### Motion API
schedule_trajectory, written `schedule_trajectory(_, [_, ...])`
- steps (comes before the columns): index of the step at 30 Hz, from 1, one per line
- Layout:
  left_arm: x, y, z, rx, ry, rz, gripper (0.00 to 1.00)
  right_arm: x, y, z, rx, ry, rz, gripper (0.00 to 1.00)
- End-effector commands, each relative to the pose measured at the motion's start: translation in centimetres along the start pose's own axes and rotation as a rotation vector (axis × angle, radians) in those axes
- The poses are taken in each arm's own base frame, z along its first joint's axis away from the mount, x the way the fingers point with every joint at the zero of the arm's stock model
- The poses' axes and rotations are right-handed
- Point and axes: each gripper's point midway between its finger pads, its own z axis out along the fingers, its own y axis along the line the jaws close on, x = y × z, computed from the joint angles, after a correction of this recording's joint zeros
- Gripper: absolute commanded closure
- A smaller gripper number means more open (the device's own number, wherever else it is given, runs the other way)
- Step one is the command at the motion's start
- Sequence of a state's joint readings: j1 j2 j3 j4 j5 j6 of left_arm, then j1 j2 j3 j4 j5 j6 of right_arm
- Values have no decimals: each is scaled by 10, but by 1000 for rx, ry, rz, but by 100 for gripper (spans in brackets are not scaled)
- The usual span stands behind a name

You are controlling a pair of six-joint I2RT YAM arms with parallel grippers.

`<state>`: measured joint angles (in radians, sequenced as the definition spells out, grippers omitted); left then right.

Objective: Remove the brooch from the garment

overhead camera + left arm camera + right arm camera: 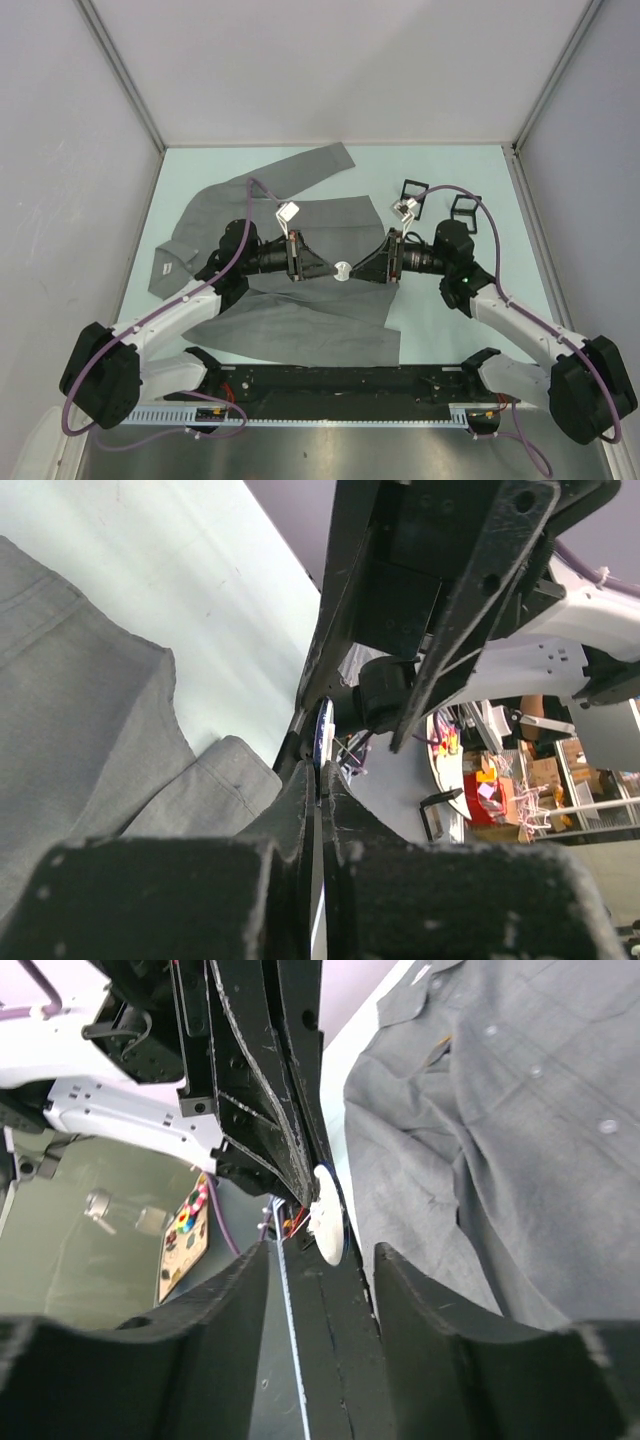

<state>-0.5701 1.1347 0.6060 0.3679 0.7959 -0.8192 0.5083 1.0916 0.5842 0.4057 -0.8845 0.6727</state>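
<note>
Nearest the robot, one sleeve of the large grey long-sleeved cloth garment (300, 335) lies flat on the pale green table (450, 300); it looks limp and likely to drag. Above its middle, the left gripper (320, 780) is pinched tight on the small, thin white round brooch (328, 1230), probably light and rigid, best held by its rim. The right gripper (320, 1260) faces it, fingers apart and holding nothing. Farthest off lies the other grey sleeve (315, 165).
</note>
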Motion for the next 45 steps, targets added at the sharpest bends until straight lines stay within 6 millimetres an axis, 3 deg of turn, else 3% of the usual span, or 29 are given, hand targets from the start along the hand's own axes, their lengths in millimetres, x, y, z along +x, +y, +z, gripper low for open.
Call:
schedule_trajectory(1, [-15, -15, -1, 18, -45, 55, 100, -15, 1, -9, 48, -56, -32, 43])
schedule_trajectory(7, [-14, -14, -1, 21, -52, 40, 100, -20, 9, -10, 28, -86, -30, 30])
schedule_trajectory(12, [-12, -16, 0, 39, -46, 26, 100, -22, 16, 0, -28, -88, -35, 29])
schedule_trajectory(21, [-10, -19, -1, 54, -35, 31, 100, -17, 15, 12, -63, -68, -24, 43])
schedule_trajectory(25, [-10, -19, -1, 60, -35, 32, 100, -22, 16, 10, -60, -84, -31, 56])
schedule_trajectory(39, [-9, -22, 0, 78, -27, 25, 100, -10, 18, 17, -81, -41, -34, 69])
schedule_trajectory(45, [-8, -22, -2, 76, -28, 25, 100, -9, 17, 16, -83, -37, -41, 69])
